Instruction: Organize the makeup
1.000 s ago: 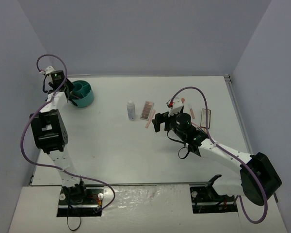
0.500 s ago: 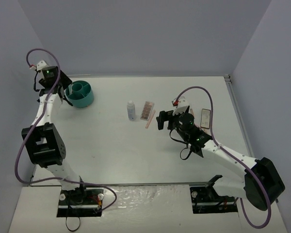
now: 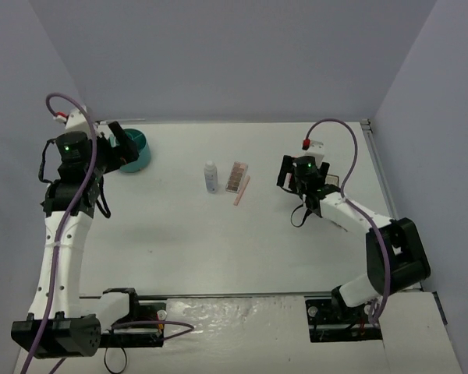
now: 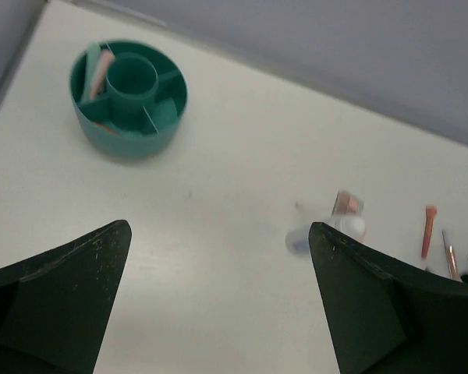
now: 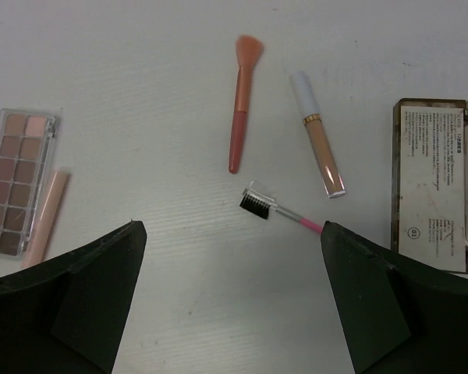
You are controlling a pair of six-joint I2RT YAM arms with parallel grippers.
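In the left wrist view a round teal tub point(image 4: 129, 97) holds a pink stick point(image 4: 100, 72) in one compartment. My left gripper point(image 4: 218, 234) hangs open and empty over bare table, near side of the tub point(image 3: 140, 149). The blurred white bottle point(image 4: 347, 224) shows beside its right finger. My right gripper point(image 5: 232, 230) is open above a black-bristled comb brush point(image 5: 259, 202). Beyond it lie a peach brush point(image 5: 242, 101) and a gloss tube point(image 5: 318, 136). The dark-framed compact point(image 5: 431, 183) is on the right, the palette point(image 5: 15, 183) and another pink stick point(image 5: 47, 214) on the left.
From above, the white bottle point(image 3: 210, 176), the palette point(image 3: 235, 177) and the pink stick point(image 3: 242, 191) sit mid-table between my left gripper point(image 3: 123, 146) and right gripper point(image 3: 300, 181). Grey walls close in the table on three sides.
My left gripper has opened and pulled back from the tub as the arm rose. The right gripper has moved right and farther back, from beside the palette to over the brushes.
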